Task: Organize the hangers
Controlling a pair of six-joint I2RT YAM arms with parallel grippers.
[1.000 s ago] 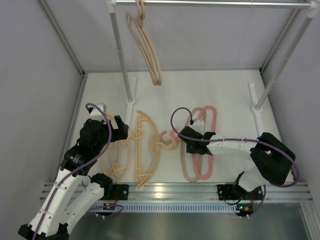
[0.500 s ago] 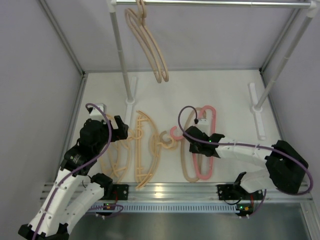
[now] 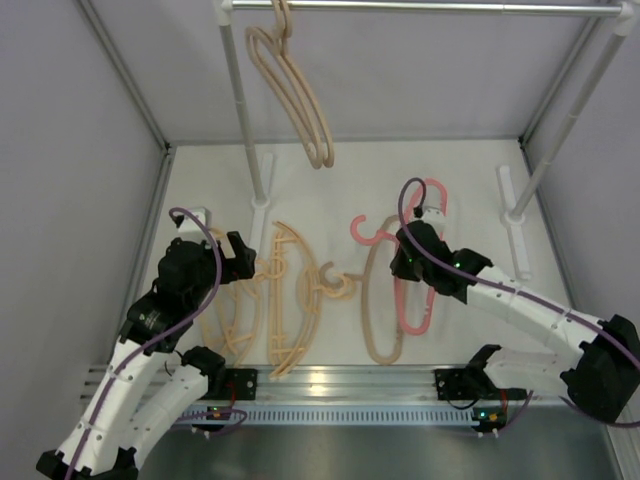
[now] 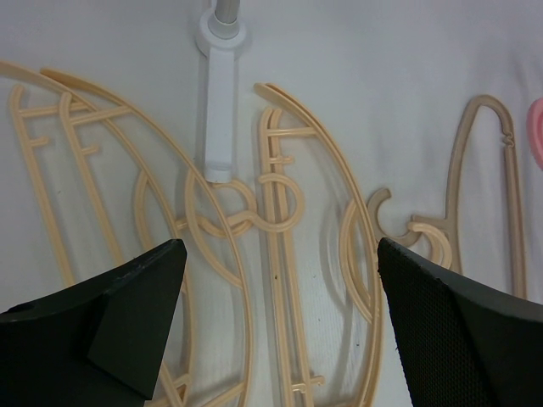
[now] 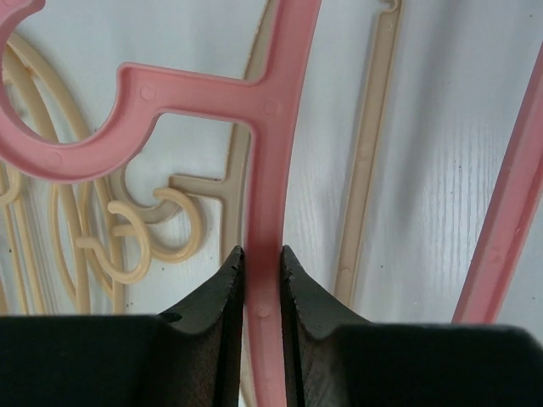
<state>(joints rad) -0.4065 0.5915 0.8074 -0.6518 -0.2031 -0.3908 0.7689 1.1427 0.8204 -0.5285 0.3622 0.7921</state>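
My right gripper (image 3: 404,262) (image 5: 262,263) is shut on the pink hanger (image 3: 412,305) (image 5: 276,110) and holds it lifted above the table, its hook (image 3: 362,232) pointing left. A beige hanger (image 3: 378,300) (image 5: 369,153) lies flat beneath it. Peach-tan hangers with crossbars (image 3: 285,300) (image 4: 280,246) lie flat on the left half. My left gripper (image 3: 243,262) (image 4: 276,331) is open and empty above them. Two beige hangers (image 3: 300,100) hang from the metal rail (image 3: 420,8) at the back.
Two poles (image 3: 243,110) hold the rail; their white feet (image 3: 262,175) (image 4: 219,93) rest on the table. The right pole's foot (image 3: 515,200) lies at the back right. Grey walls close in the left and right sides.
My right gripper has lifted the pink hanger and carried it toward the back right. The hangers on the rail have swung. The left arm has not moved.
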